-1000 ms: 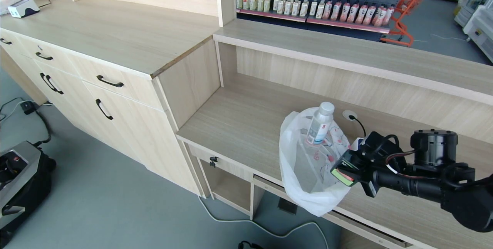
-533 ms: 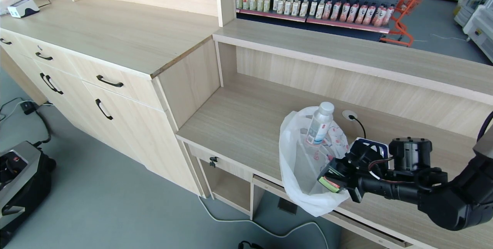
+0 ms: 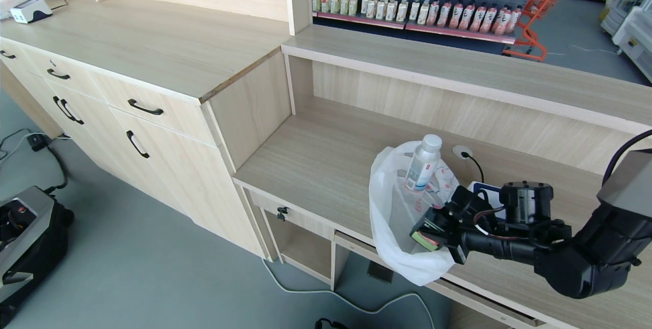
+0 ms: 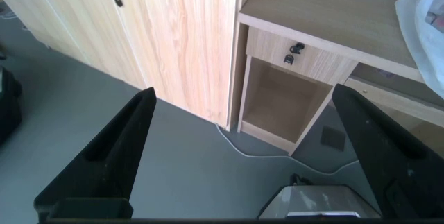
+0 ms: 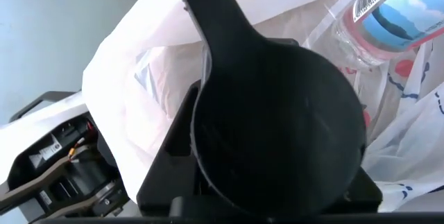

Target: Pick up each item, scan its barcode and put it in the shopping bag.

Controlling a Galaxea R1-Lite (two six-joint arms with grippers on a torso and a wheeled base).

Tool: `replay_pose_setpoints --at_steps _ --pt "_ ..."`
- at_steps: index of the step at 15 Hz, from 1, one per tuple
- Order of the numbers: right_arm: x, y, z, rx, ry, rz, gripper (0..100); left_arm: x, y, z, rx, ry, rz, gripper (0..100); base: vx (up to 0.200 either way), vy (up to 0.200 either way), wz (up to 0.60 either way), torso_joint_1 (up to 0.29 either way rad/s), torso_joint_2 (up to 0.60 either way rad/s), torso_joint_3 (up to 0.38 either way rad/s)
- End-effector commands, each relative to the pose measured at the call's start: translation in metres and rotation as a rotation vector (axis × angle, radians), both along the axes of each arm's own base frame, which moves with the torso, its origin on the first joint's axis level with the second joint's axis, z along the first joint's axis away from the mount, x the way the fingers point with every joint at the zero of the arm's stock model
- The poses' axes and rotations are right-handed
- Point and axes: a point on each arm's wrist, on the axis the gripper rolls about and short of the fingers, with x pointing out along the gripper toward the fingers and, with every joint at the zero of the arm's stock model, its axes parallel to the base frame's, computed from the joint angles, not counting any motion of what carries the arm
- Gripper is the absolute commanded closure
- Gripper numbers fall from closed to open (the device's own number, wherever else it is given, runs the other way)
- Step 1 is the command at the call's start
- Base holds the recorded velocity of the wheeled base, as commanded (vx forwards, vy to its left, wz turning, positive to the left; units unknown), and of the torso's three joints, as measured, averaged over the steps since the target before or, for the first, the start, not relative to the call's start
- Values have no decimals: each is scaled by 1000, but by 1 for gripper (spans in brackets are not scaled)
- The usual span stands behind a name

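A white plastic shopping bag [image 3: 392, 217] stands open at the front edge of the low wooden counter [image 3: 316, 161]. A clear bottle [image 3: 423, 166] with a white cap leans upright in its far side. My right gripper [image 3: 437, 228] is at the bag's mouth, shut on a dark item [image 3: 427, 235] with a green and red end. From the right wrist, that item [image 5: 277, 127] is a black round shape over the bag [image 5: 132, 85], with the bottle [image 5: 388, 9] beyond it. My left gripper [image 4: 243, 93] hangs open over the grey floor, beside the counter's front.
A blue and white object [image 3: 486, 190] lies on the counter behind the right wrist, near a cable hole [image 3: 462, 153]. A taller cabinet [image 3: 153, 49] with drawers stands to the left. Under the counter's front edge are a small lock [image 4: 296, 49] and an open cubby [image 4: 277, 106].
My right arm has moved left and down, carrying the dark item a little further into the bag's mouth. The bag and the bottle have stayed put.
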Motion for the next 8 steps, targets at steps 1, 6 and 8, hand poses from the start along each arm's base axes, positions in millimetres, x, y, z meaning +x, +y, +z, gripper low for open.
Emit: replay_pose_setpoints --at_steps 1,6,8 --pt "2 0 -7 -4 17 3 100 0 0 0 0 0 0 0 0 0 0 0 0 0" --pt "5 -1 -19 -10 40 -4 100 0 0 0 0 0 0 0 0 0 0 0 0 0" --pt "7 -1 -21 -19 35 -4 100 0 0 0 0 0 0 0 0 0 0 0 0 0"
